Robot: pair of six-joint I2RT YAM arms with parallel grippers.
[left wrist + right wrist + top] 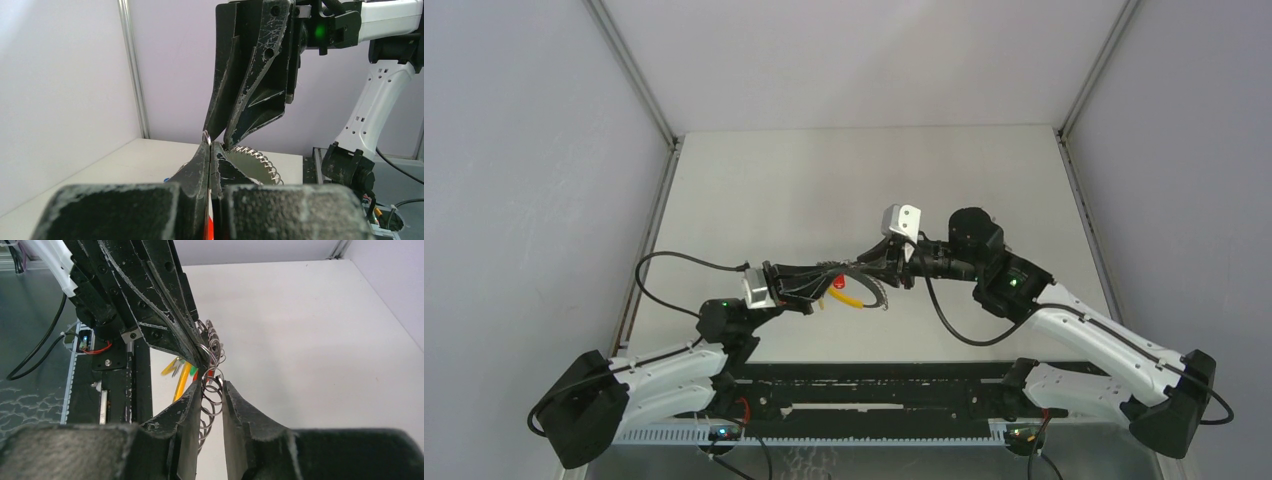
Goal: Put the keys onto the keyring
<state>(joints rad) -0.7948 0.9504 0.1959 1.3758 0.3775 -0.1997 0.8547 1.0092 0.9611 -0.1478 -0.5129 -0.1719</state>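
The keyring (879,295) is a thin chain of wire rings with a yellow section (846,297) and a red piece (837,283). It hangs above the table between the two grippers. My left gripper (210,144) is shut on it, with one small ring (205,135) poking out at the tips. My right gripper (212,382) meets it tip to tip, and the chain's rings (212,395) span the narrow gap between its fingers, touching both. A small yellow piece with a metal blade, seemingly one of the keys (170,367), dangles below beside a green bit (192,371).
The white table (864,180) is walled by grey panels on the left, back and right. A black rail with cables (874,395) runs along the near edge between the arm bases. The right arm's black cable (944,320) loops down near the grippers.
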